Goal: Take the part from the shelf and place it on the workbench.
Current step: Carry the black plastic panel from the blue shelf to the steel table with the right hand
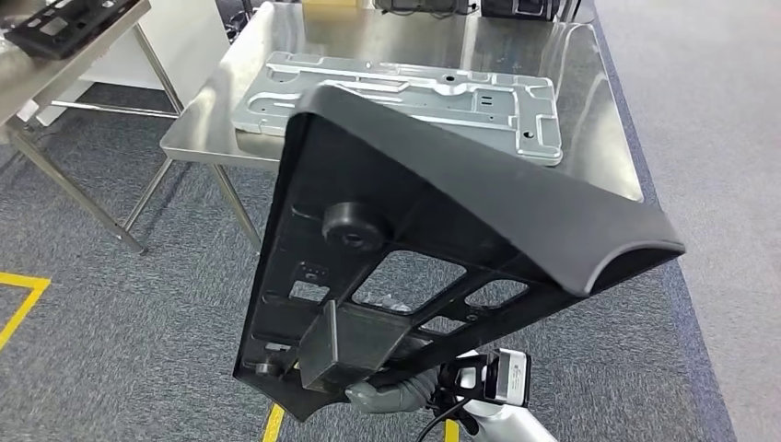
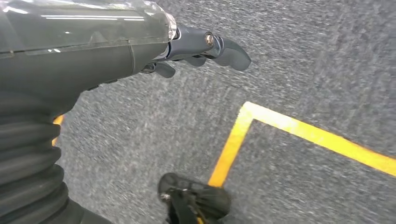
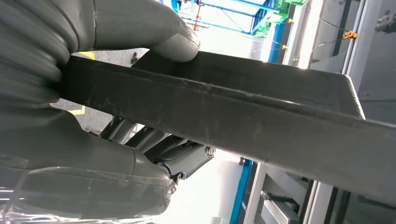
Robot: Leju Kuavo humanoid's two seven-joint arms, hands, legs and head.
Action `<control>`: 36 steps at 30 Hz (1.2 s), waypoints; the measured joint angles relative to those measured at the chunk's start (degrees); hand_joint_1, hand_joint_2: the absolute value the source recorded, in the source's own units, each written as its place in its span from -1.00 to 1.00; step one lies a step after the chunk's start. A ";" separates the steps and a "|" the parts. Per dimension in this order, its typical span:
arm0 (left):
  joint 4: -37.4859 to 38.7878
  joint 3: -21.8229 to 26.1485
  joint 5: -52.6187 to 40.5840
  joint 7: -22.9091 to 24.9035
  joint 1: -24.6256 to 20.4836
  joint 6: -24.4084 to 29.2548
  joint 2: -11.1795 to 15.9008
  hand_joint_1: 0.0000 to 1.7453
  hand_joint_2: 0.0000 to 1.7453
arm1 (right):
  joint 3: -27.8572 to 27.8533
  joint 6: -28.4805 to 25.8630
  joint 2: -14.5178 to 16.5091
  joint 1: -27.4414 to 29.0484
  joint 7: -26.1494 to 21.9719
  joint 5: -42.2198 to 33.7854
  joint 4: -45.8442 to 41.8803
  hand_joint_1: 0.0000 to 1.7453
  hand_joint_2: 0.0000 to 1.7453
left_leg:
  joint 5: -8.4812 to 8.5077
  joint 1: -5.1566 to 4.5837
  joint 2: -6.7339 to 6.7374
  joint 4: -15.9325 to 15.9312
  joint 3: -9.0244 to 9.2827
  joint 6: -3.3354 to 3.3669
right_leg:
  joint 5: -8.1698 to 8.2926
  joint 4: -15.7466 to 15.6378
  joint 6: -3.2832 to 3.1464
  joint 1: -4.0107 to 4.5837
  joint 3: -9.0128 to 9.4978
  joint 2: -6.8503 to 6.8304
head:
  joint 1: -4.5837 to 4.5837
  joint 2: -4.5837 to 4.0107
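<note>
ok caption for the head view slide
Right hand carries the black part toward the steel workbench.

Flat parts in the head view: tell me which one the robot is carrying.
The big black panel, gripped at its near edge by the right hand and tilted above the carpet. The silver metal plate lies flat on the steel workbench, untouched.

The left hand (image 2: 205,46) has a glossy dark grey shell, a grey ribbed rubber cover behind it, and dark blue-grey fingers (image 2: 231,52) pinned by a silver screw. The right hand (image 3: 116,154) shares that grey ribbed cover, a thick matte grey thumb (image 3: 154,32), and darker metallic fingers.
</note>
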 joint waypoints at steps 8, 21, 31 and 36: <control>0.00 -0.36 -0.29 -0.50 0.15 -0.22 0.25 -1.00 1.00 | -0.20 -0.14 -0.07 0.47 0.00 0.04 -0.77 0.94 1.00 | 6.03 -0.22 -0.16 -10.27 3.79 2.69 | -2.37 3.47 2.38 0.14 0.72 -0.03 | 0.01 0.00; 0.00 -0.90 -0.18 -0.33 -0.06 -0.26 0.37 -1.00 1.00 | -0.61 0.21 -0.53 1.19 0.00 -0.71 -1.77 0.94 1.00 | 0.19 -0.17 -0.44 -10.92 11.79 0.77 | 4.25 1.77 1.66 -0.39 -6.87 -0.69 | -0.01 0.00; 0.00 -0.92 -0.04 -0.38 0.25 -0.23 0.45 -1.00 1.00 | -0.91 0.16 -0.48 1.33 0.00 -0.96 -2.45 0.94 1.00 | -1.85 -0.02 -0.29 0.04 -1.04 0.22 | -1.82 0.45 -0.01 -0.28 1.89 -0.04 | -0.04 0.00; 0.01 -0.96 -0.10 -0.48 0.55 -0.22 0.52 -1.00 1.00 | -0.98 -0.11 -0.50 1.60 0.00 -0.50 -2.75 0.94 1.00 | 8.52 -0.59 -0.45 -9.07 -0.03 1.44 | -4.31 0.61 1.30 0.04 4.06 0.36 | -0.01 0.00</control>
